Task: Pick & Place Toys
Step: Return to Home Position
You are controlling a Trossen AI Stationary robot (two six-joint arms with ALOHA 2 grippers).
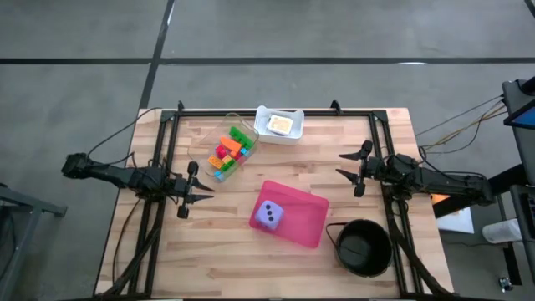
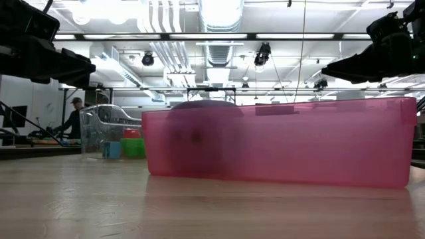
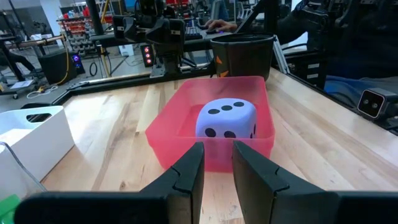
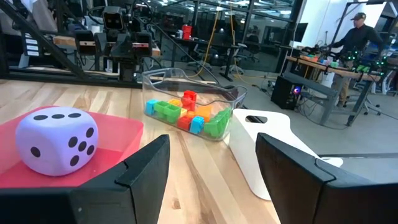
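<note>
Straight ahead of the left gripper (image 3: 217, 148), whose fingers stand only a narrow gap apart and hold nothing, I see the lilac die (image 3: 225, 118) sitting in the pink bin (image 3: 165, 146). Beyond the right gripper (image 4: 212, 142), its fingers wide apart and empty, the coloured bricks (image 4: 186, 115) lie in a clear tub (image 4: 233, 102). Both grippers hover above the tabletop (image 1: 226, 251).

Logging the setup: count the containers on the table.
4: a clear plastic bin of coloured bricks, a white bin beside it, a pink translucent bin holding a lilac die, a black round bowl by the right arm.
</note>
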